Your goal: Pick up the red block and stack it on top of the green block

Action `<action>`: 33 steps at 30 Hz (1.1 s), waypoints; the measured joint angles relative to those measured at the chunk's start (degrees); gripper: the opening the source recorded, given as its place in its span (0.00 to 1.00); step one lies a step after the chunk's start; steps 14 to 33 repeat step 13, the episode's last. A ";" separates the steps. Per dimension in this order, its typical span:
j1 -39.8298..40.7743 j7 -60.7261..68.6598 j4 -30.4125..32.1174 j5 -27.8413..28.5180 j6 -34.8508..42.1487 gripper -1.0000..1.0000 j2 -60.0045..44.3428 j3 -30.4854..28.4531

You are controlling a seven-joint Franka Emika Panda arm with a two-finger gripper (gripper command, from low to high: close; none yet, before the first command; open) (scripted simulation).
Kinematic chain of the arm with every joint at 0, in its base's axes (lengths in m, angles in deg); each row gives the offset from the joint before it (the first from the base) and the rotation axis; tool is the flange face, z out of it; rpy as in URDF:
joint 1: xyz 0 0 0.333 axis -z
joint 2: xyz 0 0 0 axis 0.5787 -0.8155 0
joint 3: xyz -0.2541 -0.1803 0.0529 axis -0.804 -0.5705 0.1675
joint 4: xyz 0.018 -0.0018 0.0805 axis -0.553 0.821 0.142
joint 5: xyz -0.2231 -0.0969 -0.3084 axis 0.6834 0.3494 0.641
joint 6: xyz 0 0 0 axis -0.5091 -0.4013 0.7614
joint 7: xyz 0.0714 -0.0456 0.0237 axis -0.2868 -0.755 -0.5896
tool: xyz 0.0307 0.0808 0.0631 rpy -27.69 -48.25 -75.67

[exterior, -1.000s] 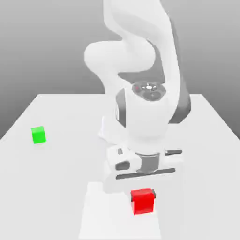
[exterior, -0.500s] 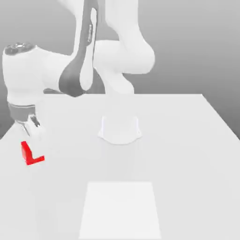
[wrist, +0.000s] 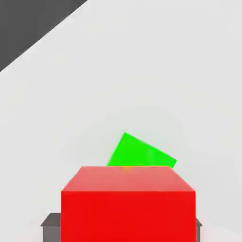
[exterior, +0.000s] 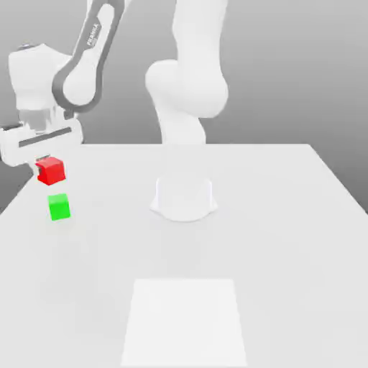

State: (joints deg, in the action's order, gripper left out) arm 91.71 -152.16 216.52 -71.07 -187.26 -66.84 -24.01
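The red block [exterior: 52, 171] hangs in the air at the exterior view's left, with my gripper [exterior: 49, 167] shut on it. The green block [exterior: 59, 207] rests on the table just below it, with a small gap between the two. In the hand view the red block [wrist: 127, 203] fills the foreground, flanked by dark fingertips [wrist: 49, 221]. The green block [wrist: 142, 152] peeks out beyond the red block's far edge, turned at an angle to it.
The white table [exterior: 287, 237] carries the arm's round base [exterior: 184, 198] near its middle. A paler square patch [exterior: 184, 320] lies at the front. The table's left edge runs close to the green block.
The arm has swung from the table's front middle to the exterior view's left with the red block in the gripper. Over the last half second the block rose and now hangs above the green block.
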 joint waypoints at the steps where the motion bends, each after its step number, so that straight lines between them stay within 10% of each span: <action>1: -0.55 0.57 -0.04 -0.96 -0.93 0.00 -0.97 -0.44; 11: -6.12 13.42 -0.02 -19.66 -13.14 0.00 -14.51 -1.18; 12: -5.98 14.79 -0.01 -21.64 -13.95 1.00 -15.50 -0.46; 33: -5.94 14.79 -0.01 -21.64 -13.95 1.00 -15.50 -0.46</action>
